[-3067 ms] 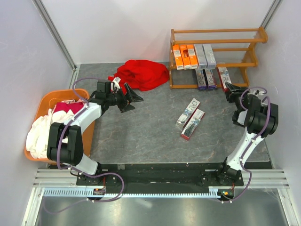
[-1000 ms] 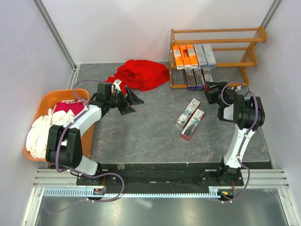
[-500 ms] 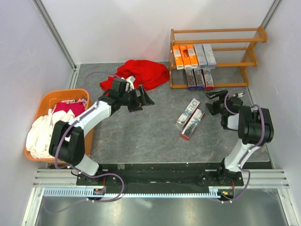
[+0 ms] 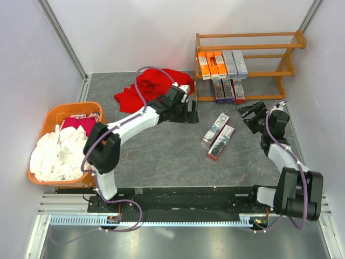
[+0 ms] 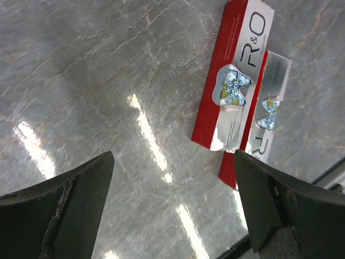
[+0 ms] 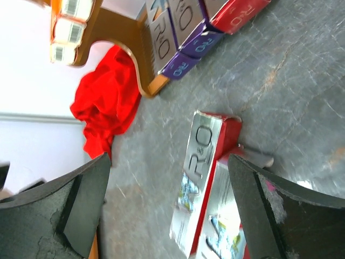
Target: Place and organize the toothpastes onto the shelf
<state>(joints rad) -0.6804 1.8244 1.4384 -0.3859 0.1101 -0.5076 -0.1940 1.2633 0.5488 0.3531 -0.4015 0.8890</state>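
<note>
The left end effector (image 4: pixel 190 112) hangs with its fingers spread and nothing between them, off the shelf's front-left corner. The right end effector (image 4: pixel 247 117) is equally wide and empty, in front of the shelf's right half. Both wrist views look down on the same two loose toothpastes (image 4: pixel 215 129), so each arm seems placed for picking one of them up.

Those two red-and-silver boxes lie touching along their long sides on the surface (image 4: pixel 161 151), in front of the shelf (image 4: pixel 245 40) and between the two arms. On the shelf eight boxes are laid side by side:
- middle tier: three orange, then two silver-grey, grouped by colour;
- bottom tier: three darker ones, the rightmost red;
- top tier: none.

That makes ten boxes, two not yet shelved.

One red cloth (image 4: pixel 156 86) lies just left of the shelf. One orange basket (image 4: pixel 40 178) holding laundry sits far to its left.
</note>
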